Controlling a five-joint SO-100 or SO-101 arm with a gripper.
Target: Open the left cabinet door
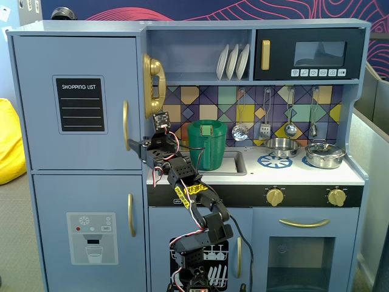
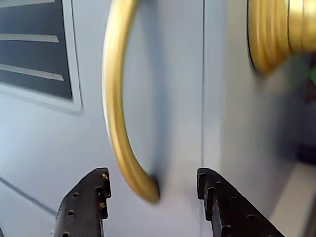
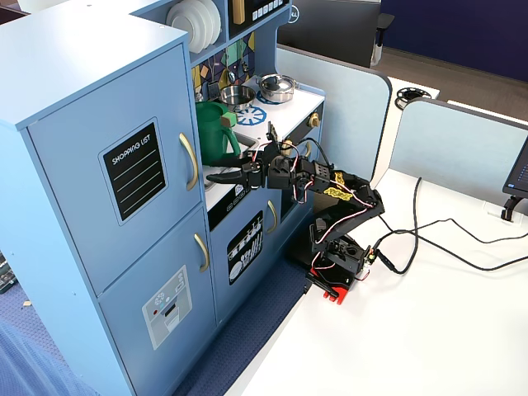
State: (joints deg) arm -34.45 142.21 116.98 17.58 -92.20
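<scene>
The gripper gapes wide, holding nothing, its 2 fingers near the gold handle of the left cabinet door.

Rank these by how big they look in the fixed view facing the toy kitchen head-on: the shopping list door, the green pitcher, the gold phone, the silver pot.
1. Shopping list door, by far the largest.
2. Green pitcher.
3. Gold phone, taller than the pitcher but much narrower, so this rank is close.
4. Silver pot, smallest.
</scene>
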